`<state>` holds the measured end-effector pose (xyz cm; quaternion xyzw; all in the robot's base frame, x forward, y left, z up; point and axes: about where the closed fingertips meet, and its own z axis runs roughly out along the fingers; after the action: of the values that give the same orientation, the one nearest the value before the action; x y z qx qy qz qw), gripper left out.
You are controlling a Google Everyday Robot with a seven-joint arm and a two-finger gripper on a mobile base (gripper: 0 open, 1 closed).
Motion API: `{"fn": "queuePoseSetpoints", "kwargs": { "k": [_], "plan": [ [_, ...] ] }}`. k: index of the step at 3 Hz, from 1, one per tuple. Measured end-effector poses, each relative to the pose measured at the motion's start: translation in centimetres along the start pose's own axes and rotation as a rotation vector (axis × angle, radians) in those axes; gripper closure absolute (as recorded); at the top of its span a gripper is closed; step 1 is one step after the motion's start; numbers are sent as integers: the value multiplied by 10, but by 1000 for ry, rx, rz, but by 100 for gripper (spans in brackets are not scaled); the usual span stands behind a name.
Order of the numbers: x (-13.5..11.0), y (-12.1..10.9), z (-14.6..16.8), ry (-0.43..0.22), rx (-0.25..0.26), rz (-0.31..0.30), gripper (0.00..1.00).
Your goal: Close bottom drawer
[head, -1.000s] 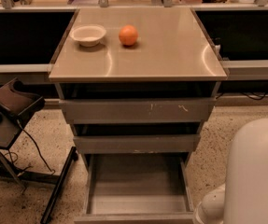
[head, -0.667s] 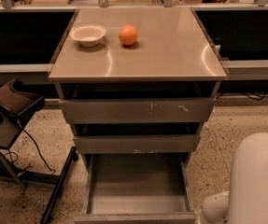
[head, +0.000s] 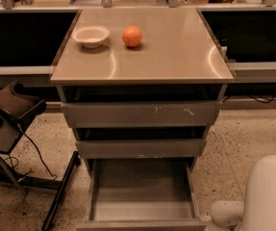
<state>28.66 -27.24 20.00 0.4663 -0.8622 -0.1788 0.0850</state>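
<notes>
**Three drawers, the lowest wide open, and the arm dropping away**

Camera view: over the last second your robot's white arm [head: 269, 196] has sunk lower in the bottom right corner, so less of it shows now. Nothing else has moved. The bottom drawer [head: 142, 189] is pulled as far out as before, with its bare grey tray open to the camera and its front at the lower edge of the picture. I judge the close not yet begun, and the arm's drop may be you bringing it down to the height of that low front.

The gripper is out of view, somewhere past that corner, so you cannot tell how wide it stands or whether it holds anything.

Count: three drawers, with the top drawer [head: 141, 113] and middle drawer [head: 141, 148] far less extended. One bowl [head: 91, 35] and one orange [head: 132, 36] sit near each other, apart, on the cabinet top [head: 176, 47].
</notes>
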Motion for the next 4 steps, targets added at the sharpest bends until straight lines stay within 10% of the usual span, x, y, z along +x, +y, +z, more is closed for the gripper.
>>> {"fn": "queuePoseSetpoints", "kwargs": {
  "k": [3,4],
  "plan": [
    [-6,-11,15,3,-59,-55,0],
    [-31,-19,43,14,-188,-182,0]
  ]
}}
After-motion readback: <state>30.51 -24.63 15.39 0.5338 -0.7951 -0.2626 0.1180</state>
